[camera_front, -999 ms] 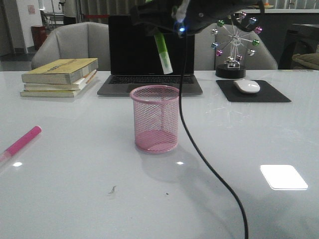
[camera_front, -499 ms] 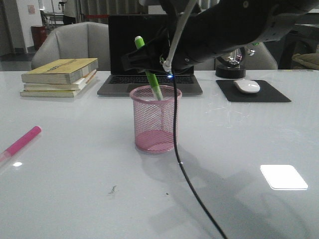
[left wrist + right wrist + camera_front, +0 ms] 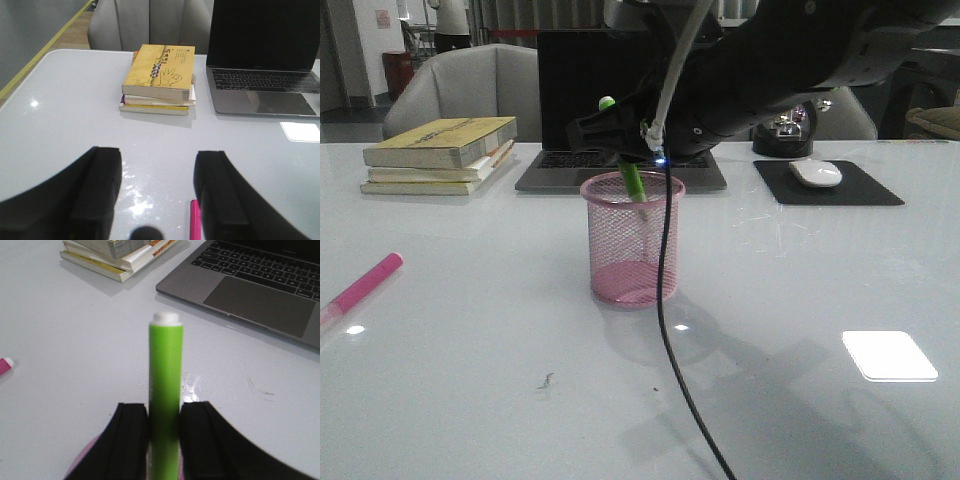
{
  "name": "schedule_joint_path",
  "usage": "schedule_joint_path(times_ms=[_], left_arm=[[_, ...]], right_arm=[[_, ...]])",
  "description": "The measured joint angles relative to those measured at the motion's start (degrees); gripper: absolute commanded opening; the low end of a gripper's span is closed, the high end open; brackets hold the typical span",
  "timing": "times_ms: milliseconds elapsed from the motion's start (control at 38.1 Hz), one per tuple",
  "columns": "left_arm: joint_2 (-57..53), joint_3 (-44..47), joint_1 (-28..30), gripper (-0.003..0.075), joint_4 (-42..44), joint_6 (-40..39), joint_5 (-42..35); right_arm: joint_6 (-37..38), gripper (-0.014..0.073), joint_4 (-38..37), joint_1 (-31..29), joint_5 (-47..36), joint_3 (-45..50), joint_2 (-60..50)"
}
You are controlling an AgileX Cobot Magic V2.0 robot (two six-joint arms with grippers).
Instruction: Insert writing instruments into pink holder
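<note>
**Green marker going into the cup**

Near the desk's left edge lies the bright pink marker [image 3: 362,285], light, stiff, best gripped mid-barrel; the left end effector [image 3: 157,192] gapes empty. Mid-desk, the right end effector [image 3: 163,426] clamps the lime-green marker [image 3: 632,183], tip inside the pink wire-mesh holder [image 3: 632,238].

pale pink wire-mesh pen cup [image 3: 631,238] sits mid desk [image 3: 470,400], lime green highlighter marker [image 3: 630,178] sticking down into it. grey open laptop [image 3: 620,110] right behind it, stack of yellow books [image 3: 440,155] back left, white mouse [image 3: 815,173] on a black mousepad [image 3: 828,185] back right. bright pink highlighter marker [image 3: 362,288] lies far left near the desk edge
</note>
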Motion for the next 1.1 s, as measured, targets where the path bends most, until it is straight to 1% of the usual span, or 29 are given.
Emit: schedule_joint_path(times_ms=[184, 342, 447, 552, 604, 788, 946, 1104], left_arm=[[0.0, 0.0, 0.0, 0.0393, 0.0, 0.0, 0.0], [0.0, 0.0, 0.0, 0.0393, 0.0, 0.0, 0.0], [0.0, 0.0, 0.0, 0.0393, 0.0, 0.0, 0.0], [0.0, 0.0, 0.0, 0.0393, 0.0, 0.0, 0.0], [0.0, 0.0, 0.0, 0.0393, 0.0, 0.0, 0.0], [0.0, 0.0, 0.0, 0.0393, 0.0, 0.0, 0.0], [0.0, 0.0, 0.0, 0.0393, 0.0, 0.0, 0.0], [0.0, 0.0, 0.0, 0.0393, 0.0, 0.0, 0.0]], right_arm=[[0.0, 0.0423, 0.0, 0.0, 0.2, 0.0, -1.4], [-1.2, 0.0423, 0.0, -0.1, 2.8, 0.0, -6.7], [-2.5, 0.0423, 0.0, -0.9, 10.1, 0.0, -12.6], [-3.0, 0.0423, -0.5, -2.3, 20.9, 0.1, -18.9], [-3.0, 0.0423, -1.0, -2.9, 24.8, 0.5, -22.1], [-3.3, 0.0423, -1.7, -5.5, 32.6, 3.4, -34.0], [-3.3, 0.0423, -1.7, -12.8, 39.7, 6.8, -42.9], [-3.3, 0.0423, -2.6, -23.9, 47.7, 11.9, -49.8]])
